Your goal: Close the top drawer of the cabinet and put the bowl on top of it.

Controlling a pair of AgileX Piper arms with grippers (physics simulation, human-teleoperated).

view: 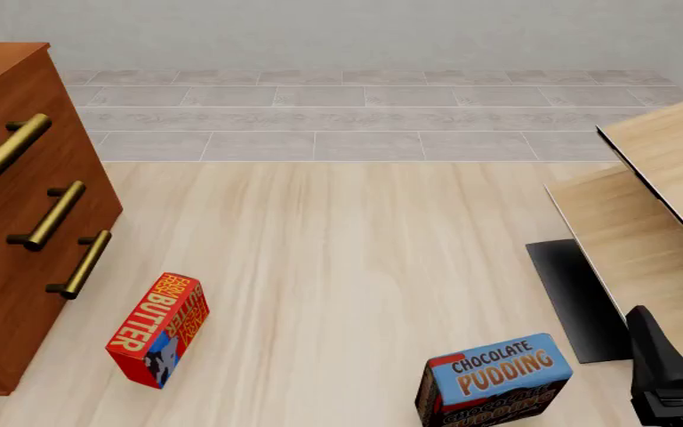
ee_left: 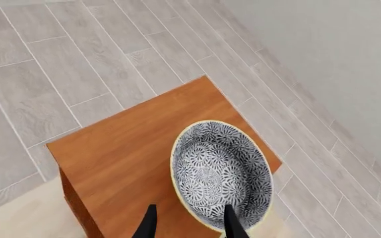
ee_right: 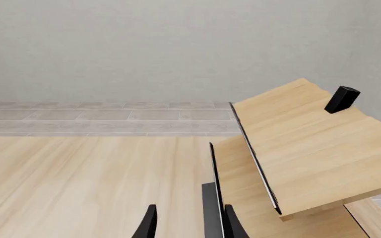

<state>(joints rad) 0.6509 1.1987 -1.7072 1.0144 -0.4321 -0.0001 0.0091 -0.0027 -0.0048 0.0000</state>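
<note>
Only the left wrist view shows the round blue-and-white swirly bowl (ee_left: pixel 222 174): it sits on top of the big reddish-brown wooden cabinet (ee_left: pixel 131 148). The left claw (ee_left: pixel 189 222) hangs over the bowl's near rim with its fingers spread apart, one finger inside it. From the front, the cabinet's top drawer (view: pixel 10 147) looks shut. A red butter box (view: pixel 159 329) lies near the cabinet. The right claw (ee_right: pixel 187 223) is also spread, holding nothing.
</note>
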